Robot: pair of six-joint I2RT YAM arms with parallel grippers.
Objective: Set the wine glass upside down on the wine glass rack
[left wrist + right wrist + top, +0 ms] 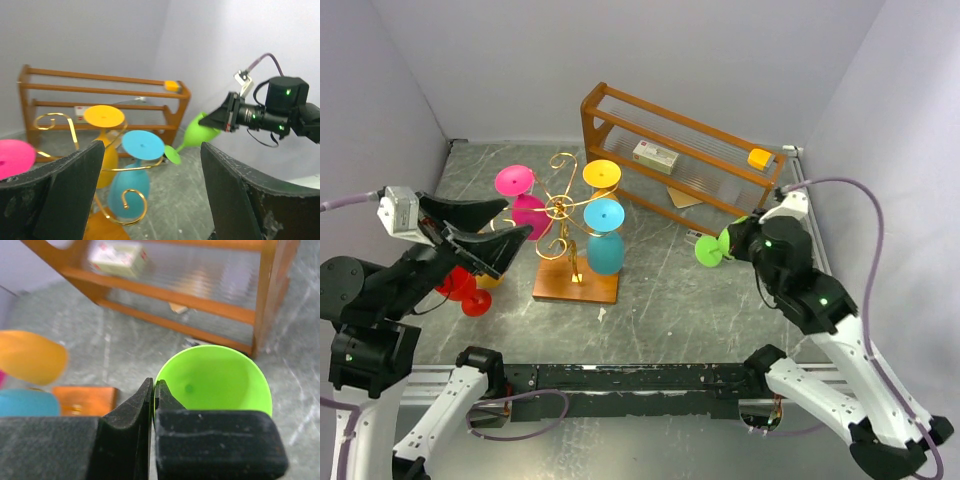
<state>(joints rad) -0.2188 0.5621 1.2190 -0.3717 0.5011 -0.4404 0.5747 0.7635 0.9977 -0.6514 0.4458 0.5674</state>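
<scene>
The green wine glass [712, 248] hangs tilted above the table in front of the wooden shelf, foot toward the rack. My right gripper [740, 238] is shut on its rim; in the right wrist view the gripper [154, 386] pinches the wall of the green bowl [215, 380]. The wine glass rack [560, 207], gold wire on a wooden base [575, 283], carries a pink [515, 180], a yellow [602, 173] and a blue glass [603, 215] upside down. My left gripper [515, 220] stands open just left of the rack, nothing between its fingers [75, 180].
A brown wooden shelf [620, 105] stands at the back right with a white box [655, 155] and an orange block [759, 158] on it. A red glass [470, 297] sits on the table under my left arm, partly hidden. Walls close in on three sides.
</scene>
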